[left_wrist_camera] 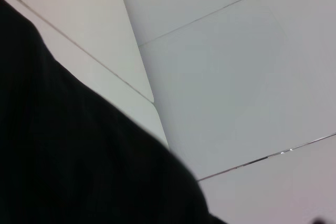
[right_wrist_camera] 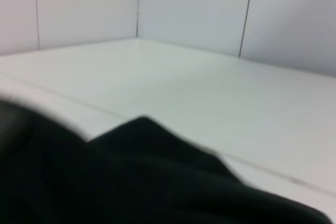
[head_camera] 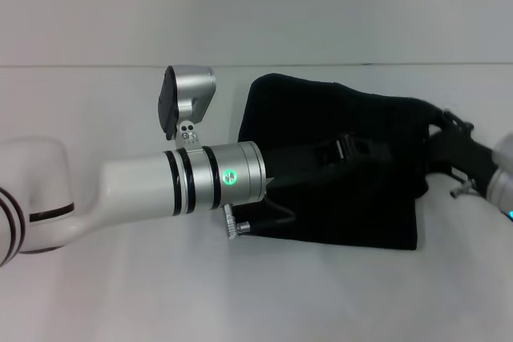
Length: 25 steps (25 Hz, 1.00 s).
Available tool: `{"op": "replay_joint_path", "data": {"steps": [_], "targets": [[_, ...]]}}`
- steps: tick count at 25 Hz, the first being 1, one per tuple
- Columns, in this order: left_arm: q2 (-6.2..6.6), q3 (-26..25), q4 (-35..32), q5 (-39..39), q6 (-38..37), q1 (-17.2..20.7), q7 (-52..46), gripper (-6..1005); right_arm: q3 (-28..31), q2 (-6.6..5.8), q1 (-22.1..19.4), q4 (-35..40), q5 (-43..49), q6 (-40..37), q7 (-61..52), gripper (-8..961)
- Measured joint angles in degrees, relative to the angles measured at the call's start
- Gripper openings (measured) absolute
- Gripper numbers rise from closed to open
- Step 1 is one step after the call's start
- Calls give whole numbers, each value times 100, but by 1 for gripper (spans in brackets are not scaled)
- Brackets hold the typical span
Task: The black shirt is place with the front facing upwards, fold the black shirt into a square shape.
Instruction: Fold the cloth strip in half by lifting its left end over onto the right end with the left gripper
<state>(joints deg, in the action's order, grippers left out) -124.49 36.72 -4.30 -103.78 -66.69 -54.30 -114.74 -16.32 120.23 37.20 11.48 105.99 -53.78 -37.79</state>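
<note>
The black shirt (head_camera: 321,110) lies folded into a rough block at the table's centre right, with no print showing. My left arm reaches across from the left, and its gripper (head_camera: 349,150) sits low over the middle of the shirt, dark against the dark cloth. My right gripper (head_camera: 453,130) comes in from the right edge and is at the shirt's right border. Black cloth (left_wrist_camera: 79,156) fills the near part of the left wrist view. The right wrist view shows the same black fabric (right_wrist_camera: 131,182) close up in blurred folds.
The white table (head_camera: 120,294) spreads around the shirt, and a pale wall rises behind it. My left forearm (head_camera: 184,182) covers the shirt's left part. Panel seams of the table and wall (left_wrist_camera: 236,161) show in the wrist views.
</note>
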Motion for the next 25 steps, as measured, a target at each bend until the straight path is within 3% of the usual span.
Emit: {"op": "replay_joint_path", "data": {"steps": [12, 20, 25], "targets": [[-9, 89, 9, -105, 219, 16, 90, 47, -5, -13, 334, 74, -954, 183, 684, 945], [-30, 29, 208, -17, 878, 16, 253, 49, -6, -9, 320, 37, -1053, 467, 800, 945], [-31, -33, 252, -8, 899, 16, 253, 65, -6, -8, 182, 9, -1068, 516, 795, 945]]}}
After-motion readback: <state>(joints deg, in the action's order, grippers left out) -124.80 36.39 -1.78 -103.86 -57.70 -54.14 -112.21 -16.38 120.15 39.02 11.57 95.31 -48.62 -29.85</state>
